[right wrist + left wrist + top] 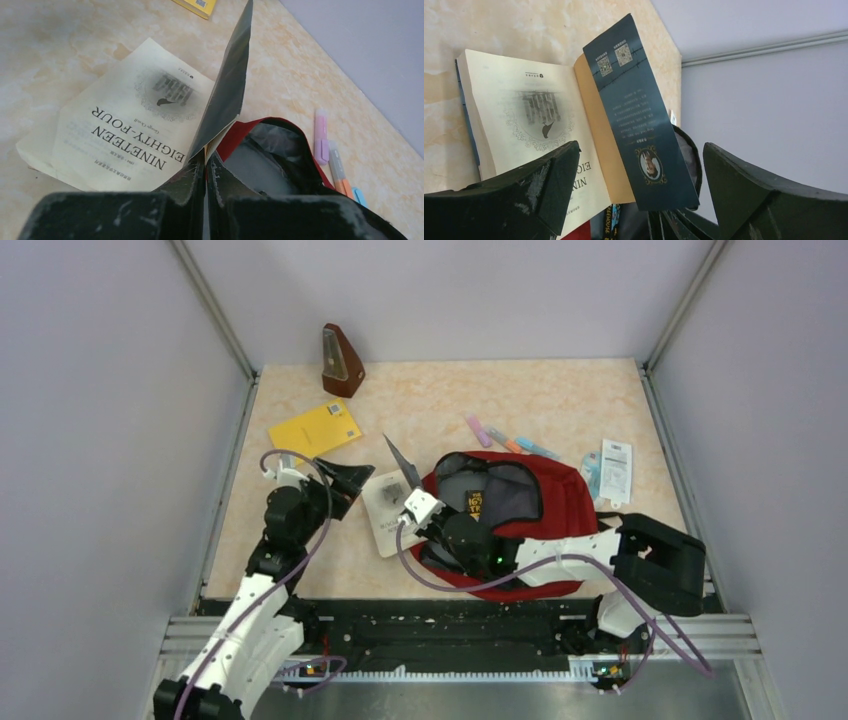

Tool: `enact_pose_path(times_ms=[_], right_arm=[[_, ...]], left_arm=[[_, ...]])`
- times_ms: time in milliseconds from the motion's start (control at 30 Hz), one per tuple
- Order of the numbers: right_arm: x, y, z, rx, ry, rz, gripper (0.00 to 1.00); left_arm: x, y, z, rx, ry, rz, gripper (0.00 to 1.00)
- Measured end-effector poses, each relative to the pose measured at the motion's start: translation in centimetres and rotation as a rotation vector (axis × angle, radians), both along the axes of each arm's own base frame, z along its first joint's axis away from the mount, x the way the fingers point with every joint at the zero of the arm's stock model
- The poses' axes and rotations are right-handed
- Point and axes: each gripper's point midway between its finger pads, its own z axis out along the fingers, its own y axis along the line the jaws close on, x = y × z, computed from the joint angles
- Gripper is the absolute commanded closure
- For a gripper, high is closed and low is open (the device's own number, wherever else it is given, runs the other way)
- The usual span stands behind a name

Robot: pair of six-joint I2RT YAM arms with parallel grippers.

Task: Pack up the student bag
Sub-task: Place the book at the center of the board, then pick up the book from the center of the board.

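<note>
Student bag [570, 495]: dark red, lying flat on the table [520, 400], right of centre and toward the near edge. Its main compartment is unzipped and gapes toward the far side, with grey lining visible. The right arm lies across the bag's near half.

Right gripper [206, 162]: positioned at the bag's left rim, fingers pressed together. They pinch the lower edge of the front cover [227, 85] of a book [385, 515].

Left gripper [348, 485]: positioned at the left side of the book, fingers spread wide and holding nothing. The lower finger is not touching the page.

Book: a paperback lying flat on the table just beside the bag's left edge, open at the title page, which reads "Nineteen Eighty-Four". The dark front cover stands upright from the spine side nearest the bag, held there by the right gripper.

Yellow notebook [315, 428]: flat on the table, left of centre, beyond the left gripper and apart from the book.

Metronome [342, 362]: brown, upright at the far left edge of the table.

White packet [617, 468]: flat on the table just beside the bag's far right corner.

Highlighters [505, 440]: pastel pens in pink, orange and blue lying in a loose row just beyond the bag's far edge.
</note>
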Motion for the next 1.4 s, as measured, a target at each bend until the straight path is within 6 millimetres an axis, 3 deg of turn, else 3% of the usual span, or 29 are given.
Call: enact_pose_path(times_ms=[300,467,633,767,900,1067,1200,1300,1400], right_arm=[[-2.0,-0.3,-2.3,-0.077,0.056,0.03,0.37],[-3.9,-0.6,-2.4,-0.092,0.108,0.076,0.24],[-6.1,-2.4,-1.8,-0.06,0.205,0.126,0.08],[-7.1,-3.6,-1.1,-0.009,0.305,0.152,0.08],[-4.5,-4.7,-0.6,0.075,0.469,0.07,0.09],[-2.4,-3.2,-0.5,0.189,0.655,0.009,0.17],[-1.7,-1.8,-4.1,0.216,0.85,-0.054,0.22],[-1.5,-2.4,-7.7,0.216,0.985,-0.141,0.22],[-1.5,-2.8,-9.4,0.228,1.063,-0.195,0.23]], left_arm=[[1.1,-0.8,-3.6,0.012,0.049,-0.034,0.02],[1.1,-0.1,-4.1,0.046,0.043,-0.002,0.02],[1.3,2.0,-4.7,0.126,0.041,0.088,0.02],[1.3,3.4,-6.6,0.193,0.088,0.141,0.02],[0.7,3.8,-9.4,0.231,0.156,0.137,0.03],[-0.5,3.4,-12.4,0.242,0.227,0.099,0.09],[-1.4,2.9,-14.6,0.244,0.286,0.058,0.16],[-1.5,2.4,-15.5,0.241,0.315,0.023,0.22],[-1.4,1.7,-16.2,0.24,0.325,-0.025,0.33]])
